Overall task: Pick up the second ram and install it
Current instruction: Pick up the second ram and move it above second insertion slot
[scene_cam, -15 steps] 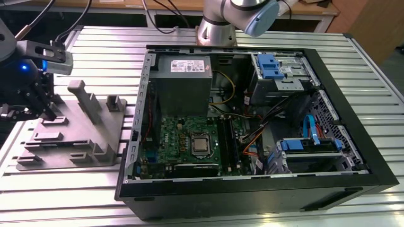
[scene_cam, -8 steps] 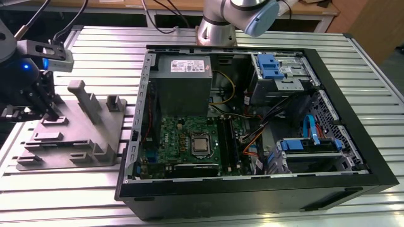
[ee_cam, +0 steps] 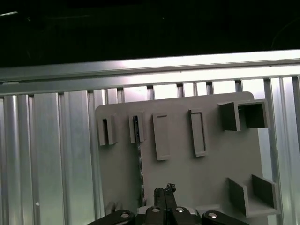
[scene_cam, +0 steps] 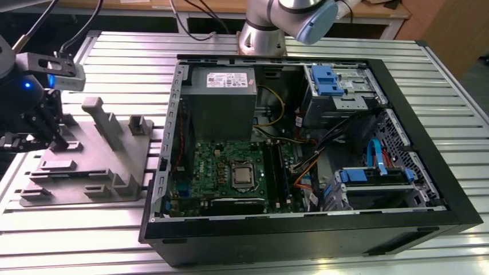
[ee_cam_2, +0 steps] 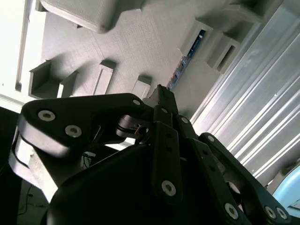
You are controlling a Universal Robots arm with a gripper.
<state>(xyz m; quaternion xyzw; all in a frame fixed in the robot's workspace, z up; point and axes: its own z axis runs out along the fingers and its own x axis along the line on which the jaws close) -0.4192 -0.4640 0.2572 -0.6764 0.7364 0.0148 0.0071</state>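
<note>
The second ram [ee_cam: 139, 166] stands on edge in a slot of the grey holder tray [ee_cam: 211, 154], a thin blue-green strip. It also appears in the second wrist view as the ram [ee_cam_2: 186, 58] between the tray's [ee_cam_2: 131, 47] raised blocks. My gripper [ee_cam: 164, 191] hovers above the tray just beside the stick's near end, fingers together and nothing between them. The closed fingertips [ee_cam_2: 159, 92] end close to the ram's end without gripping it. In the exterior view the gripper [scene_cam: 42, 134] is over the tray [scene_cam: 114, 166] at the exterior view's left.
An open black computer case [scene_cam: 428, 172] lies to the exterior view's right of the tray, with the green motherboard [scene_cam: 221, 166], grey power-supply box [scene_cam: 223, 97] and blue drive brackets [scene_cam: 324, 80] inside. The arm's base [scene_cam: 264, 34] stands behind it. All rests on a ribbed aluminium table [scene_cam: 77, 240].
</note>
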